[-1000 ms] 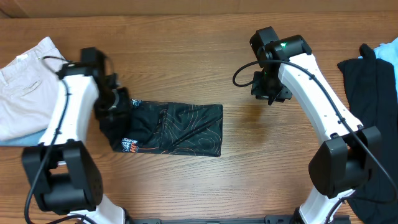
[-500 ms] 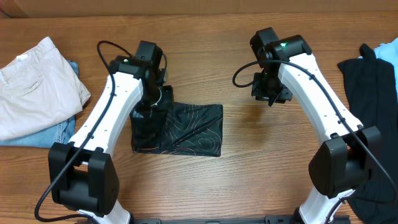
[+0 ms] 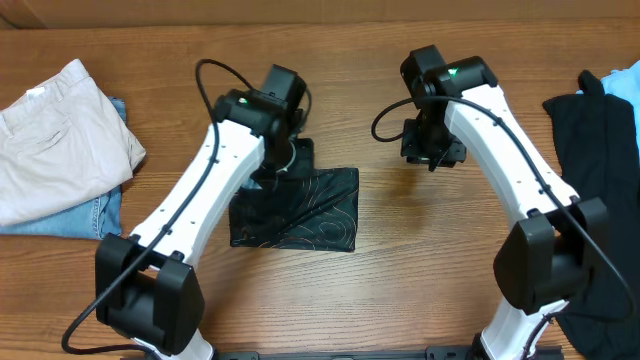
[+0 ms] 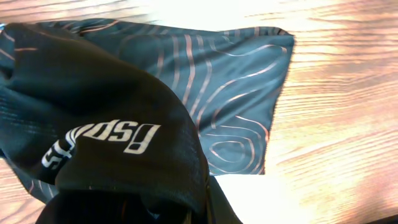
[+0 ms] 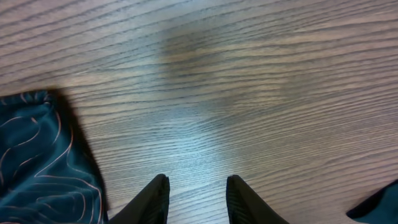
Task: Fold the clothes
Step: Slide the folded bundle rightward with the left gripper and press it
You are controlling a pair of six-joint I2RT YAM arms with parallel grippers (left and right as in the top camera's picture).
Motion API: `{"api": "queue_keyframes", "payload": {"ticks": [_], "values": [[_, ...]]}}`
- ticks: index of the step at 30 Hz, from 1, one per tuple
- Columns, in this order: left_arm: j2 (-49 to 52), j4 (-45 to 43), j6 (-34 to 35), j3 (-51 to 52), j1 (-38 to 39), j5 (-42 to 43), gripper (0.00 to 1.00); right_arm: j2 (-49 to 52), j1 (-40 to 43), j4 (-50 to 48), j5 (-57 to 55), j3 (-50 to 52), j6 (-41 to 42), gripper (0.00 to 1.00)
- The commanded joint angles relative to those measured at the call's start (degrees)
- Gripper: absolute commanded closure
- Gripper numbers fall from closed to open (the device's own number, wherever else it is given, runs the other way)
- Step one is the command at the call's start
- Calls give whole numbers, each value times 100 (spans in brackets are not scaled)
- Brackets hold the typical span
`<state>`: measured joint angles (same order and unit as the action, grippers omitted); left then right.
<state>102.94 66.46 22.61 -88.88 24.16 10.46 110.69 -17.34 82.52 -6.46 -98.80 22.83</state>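
Presently, overhead: jersey (image 3: 305, 210), black with orange lines, a folded oblong at the middle of the table (image 3: 400, 300), well clear of every edge. Left gripper (image 3: 283, 168) above the middle of the jersey's length, jaws clamped on a raised flap of it. Right gripper (image 3: 432, 152) near the jersey's right end, apart from it, over bare wood. Trousers (image 3: 55, 140) on jeans (image 3: 100, 215) at the left edge; black garments (image 3: 595, 150) at the right edge.

Step, as judged: folding the left end across onto the right. Next move calls for laying the flap square with the right hem, then letting go; the free gripper could pin the lower layer.

Left wrist: flap with white lettering (image 4: 102, 134) drapes over the jaws and hides them; the flat layer (image 4: 236, 74) lies beyond.

Right wrist: right gripper (image 5: 196, 196) narrowly parted, holding nothing; jersey corner (image 5: 37, 162) to its left, not touching.
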Motion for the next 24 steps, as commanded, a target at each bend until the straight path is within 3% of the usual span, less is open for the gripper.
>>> {"api": "queue_keyframes", "payload": {"ticks": [1, 24], "values": [[46, -74, 234, -160, 227, -55, 96, 92, 7, -39, 9, 24, -35, 66], [83, -575, 468, -122, 852, 0, 87, 92, 7, -63, 11, 24, -37, 66]]}}
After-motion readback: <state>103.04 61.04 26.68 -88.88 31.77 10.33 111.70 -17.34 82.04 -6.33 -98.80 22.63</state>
